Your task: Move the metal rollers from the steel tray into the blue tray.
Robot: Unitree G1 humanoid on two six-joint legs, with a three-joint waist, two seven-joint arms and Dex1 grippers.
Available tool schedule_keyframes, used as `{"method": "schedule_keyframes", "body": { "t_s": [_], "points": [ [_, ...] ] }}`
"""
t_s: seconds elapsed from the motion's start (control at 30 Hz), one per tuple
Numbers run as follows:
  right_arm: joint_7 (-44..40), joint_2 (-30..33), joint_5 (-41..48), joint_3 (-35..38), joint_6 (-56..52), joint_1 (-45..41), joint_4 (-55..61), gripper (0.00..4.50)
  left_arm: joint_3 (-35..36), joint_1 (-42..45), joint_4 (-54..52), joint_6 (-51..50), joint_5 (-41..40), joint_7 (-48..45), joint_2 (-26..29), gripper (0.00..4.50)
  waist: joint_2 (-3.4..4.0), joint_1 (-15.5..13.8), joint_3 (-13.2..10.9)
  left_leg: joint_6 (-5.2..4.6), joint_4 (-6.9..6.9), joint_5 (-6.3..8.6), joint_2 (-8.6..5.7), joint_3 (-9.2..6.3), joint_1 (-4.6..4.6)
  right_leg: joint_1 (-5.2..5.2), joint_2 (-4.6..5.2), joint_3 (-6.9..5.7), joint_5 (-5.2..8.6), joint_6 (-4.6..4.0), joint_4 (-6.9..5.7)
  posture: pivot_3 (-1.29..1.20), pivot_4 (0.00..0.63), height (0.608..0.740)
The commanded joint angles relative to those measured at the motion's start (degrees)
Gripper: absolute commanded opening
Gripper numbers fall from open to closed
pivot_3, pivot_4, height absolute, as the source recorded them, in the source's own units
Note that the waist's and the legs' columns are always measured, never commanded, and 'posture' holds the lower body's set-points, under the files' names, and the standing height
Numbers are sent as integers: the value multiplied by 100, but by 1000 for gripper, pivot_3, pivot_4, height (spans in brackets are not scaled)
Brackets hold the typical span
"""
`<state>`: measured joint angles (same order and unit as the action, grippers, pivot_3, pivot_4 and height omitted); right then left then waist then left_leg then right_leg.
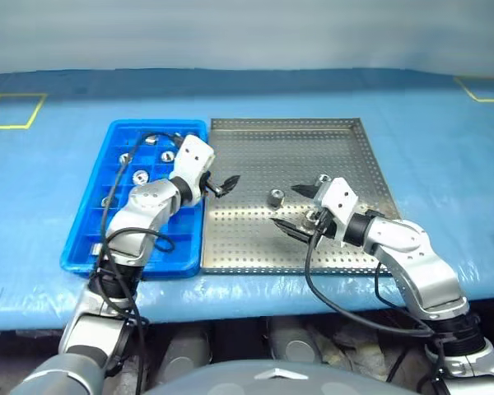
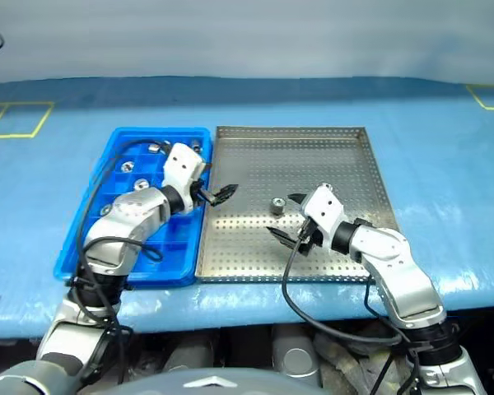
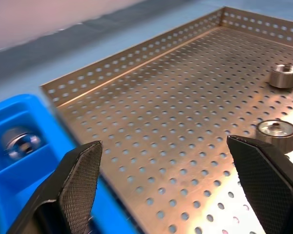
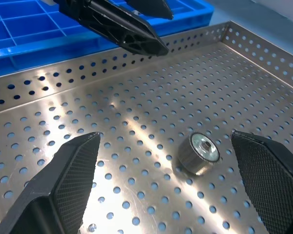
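Hovering apart: left hand (image 1: 227, 184), right hand (image 1: 300, 210) | left wrist view: two metal rollers (image 3: 276, 131) | head: three.

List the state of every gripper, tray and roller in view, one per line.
left gripper: open, empty, over the steel tray's left edge.
right gripper: open, empty, over the steel tray.
steel tray: three metal rollers left on it.
blue tray: several rollers in its compartments.
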<state>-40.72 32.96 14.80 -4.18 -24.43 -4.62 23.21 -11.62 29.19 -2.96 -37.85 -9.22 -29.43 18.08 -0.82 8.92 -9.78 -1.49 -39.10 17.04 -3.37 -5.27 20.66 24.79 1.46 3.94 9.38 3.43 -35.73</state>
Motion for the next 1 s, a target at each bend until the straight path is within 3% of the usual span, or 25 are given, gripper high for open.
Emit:
{"method": "schedule_keyframes", "body": {
  "t_s": [0.03,0.43,0.93,1.0],
  "points": [
    [187,-8,-3,150,-38,107,311,4500,-181,299,355,320,92,-227,-81,4441,0,139,0,-1,-1,0,0,1,0,-1,0,1,4,9,0,-376,150,740],
    [458,-74,17,174,-51,308,484,4500,-656,510,969,396,337,-741,-169,4441,1,874,0,-6,-2,3,1,9,-5,-3,-2,14,14,36,-5,-406,150,740],
    [505,-128,5,124,-19,217,436,4500,-685,476,1465,409,762,-514,-303,4441,1,1003,0,-10,-2,5,0,10,-7,-4,-2,16,15,42,-5,-395,150,740],
    [504,-134,7,119,-17,209,438,4500,-678,465,1505,439,780,-482,-329,4054,1,1003,0,-10,-2,5,0,10,-7,-4,-1,16,15,42,-5,-394,150,740]
  ]
}}
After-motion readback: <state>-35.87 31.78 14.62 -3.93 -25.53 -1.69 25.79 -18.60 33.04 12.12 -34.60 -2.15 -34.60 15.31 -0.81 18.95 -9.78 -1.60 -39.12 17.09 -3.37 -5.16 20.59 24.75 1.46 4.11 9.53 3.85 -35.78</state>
